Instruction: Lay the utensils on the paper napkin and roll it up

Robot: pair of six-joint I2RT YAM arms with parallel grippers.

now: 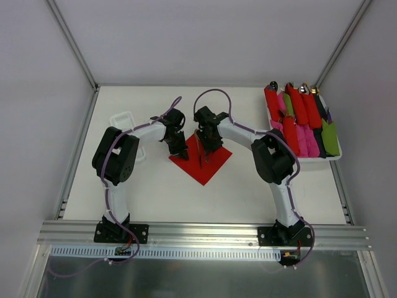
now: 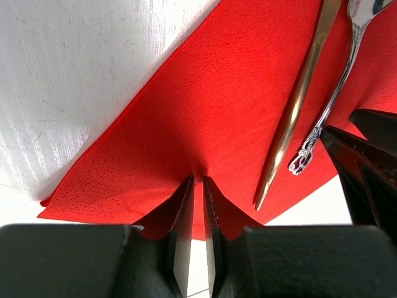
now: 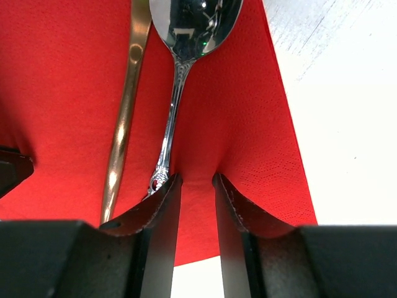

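Observation:
The paper napkin (image 1: 211,166) lies as a red diamond on the white table between my two arms. Two utensils (image 1: 200,153) rest on it side by side: a brass-toned slim handle (image 2: 298,105) and a silver spoon (image 3: 193,28) with an ornate handle end. My left gripper (image 2: 198,180) presses its tips into the napkin near the near-left edge, nearly closed, with a small pucker of paper pinched between them. My right gripper (image 3: 195,179) stands just right of the spoon's handle end, its fingers a little apart, their tips on the napkin with paper creasing between them.
A white tray (image 1: 310,159) at the back right holds several rolled red, pink and green bundles with metal tips. A small white basket (image 1: 124,118) sits behind the left arm. The two grippers (image 1: 194,148) stand close together over the napkin.

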